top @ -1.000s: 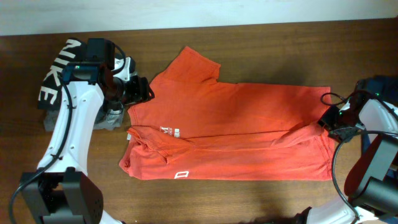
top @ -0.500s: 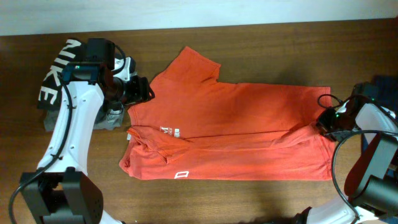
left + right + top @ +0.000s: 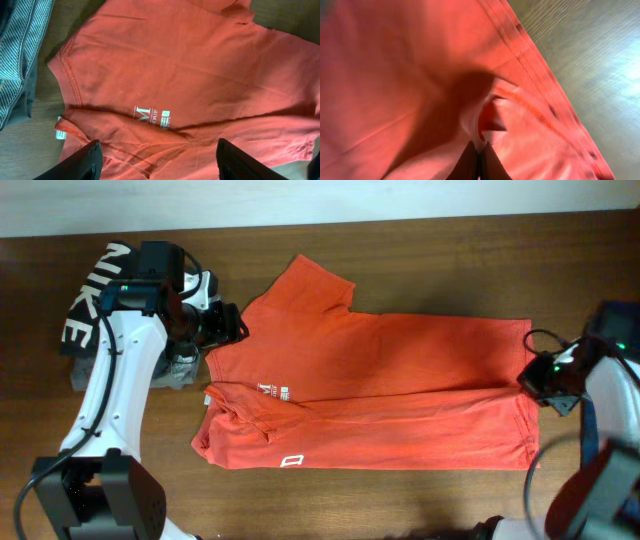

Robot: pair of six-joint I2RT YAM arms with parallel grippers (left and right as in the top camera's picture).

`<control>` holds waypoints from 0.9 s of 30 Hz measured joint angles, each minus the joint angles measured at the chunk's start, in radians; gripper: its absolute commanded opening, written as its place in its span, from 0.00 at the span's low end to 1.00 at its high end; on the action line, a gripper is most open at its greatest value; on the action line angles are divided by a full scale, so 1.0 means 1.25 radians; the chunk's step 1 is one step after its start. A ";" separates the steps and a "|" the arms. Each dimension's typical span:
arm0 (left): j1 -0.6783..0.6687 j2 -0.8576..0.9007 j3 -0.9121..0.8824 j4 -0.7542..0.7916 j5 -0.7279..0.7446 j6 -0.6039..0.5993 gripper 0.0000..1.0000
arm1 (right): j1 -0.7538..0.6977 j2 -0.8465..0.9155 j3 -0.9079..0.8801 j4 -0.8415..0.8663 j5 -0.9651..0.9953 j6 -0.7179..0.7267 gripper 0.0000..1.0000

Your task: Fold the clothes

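The red-orange T-shirt (image 3: 380, 380) lies across the table, its front long edge folded over toward the middle, with white lettering (image 3: 272, 393) and a white logo (image 3: 292, 461) showing. It also fills the left wrist view (image 3: 190, 75) and the right wrist view (image 3: 410, 75). My left gripper (image 3: 232, 325) is open and empty above the shirt's left sleeve and collar end; its fingers (image 3: 157, 160) hang over the folded cloth. My right gripper (image 3: 540, 383) is at the shirt's right hem and is shut on a pinch of the cloth (image 3: 479, 150).
A black garment with white NIKE letters (image 3: 85, 295) lies at the far left, with a grey garment (image 3: 175, 370) beside it under my left arm; the grey one also shows in the left wrist view (image 3: 20, 55). Bare wood table (image 3: 450, 250) lies behind and in front of the shirt.
My right gripper has closed on the hem and lifted it a little. The left arm has not moved.
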 measured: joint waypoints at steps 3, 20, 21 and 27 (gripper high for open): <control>0.000 0.000 0.000 0.002 0.000 0.000 0.72 | 0.000 -0.108 0.000 -0.052 0.007 -0.001 0.04; 0.000 0.000 0.000 -0.001 0.000 0.018 0.72 | 0.000 -0.428 0.000 -0.409 0.054 -0.002 0.04; 0.000 0.000 0.001 -0.001 0.000 0.018 0.72 | 0.000 -0.447 0.000 -0.420 0.055 -0.002 0.04; 0.000 0.000 0.001 -0.001 0.000 0.018 0.72 | 0.000 -0.576 0.000 -0.494 0.057 -0.001 0.04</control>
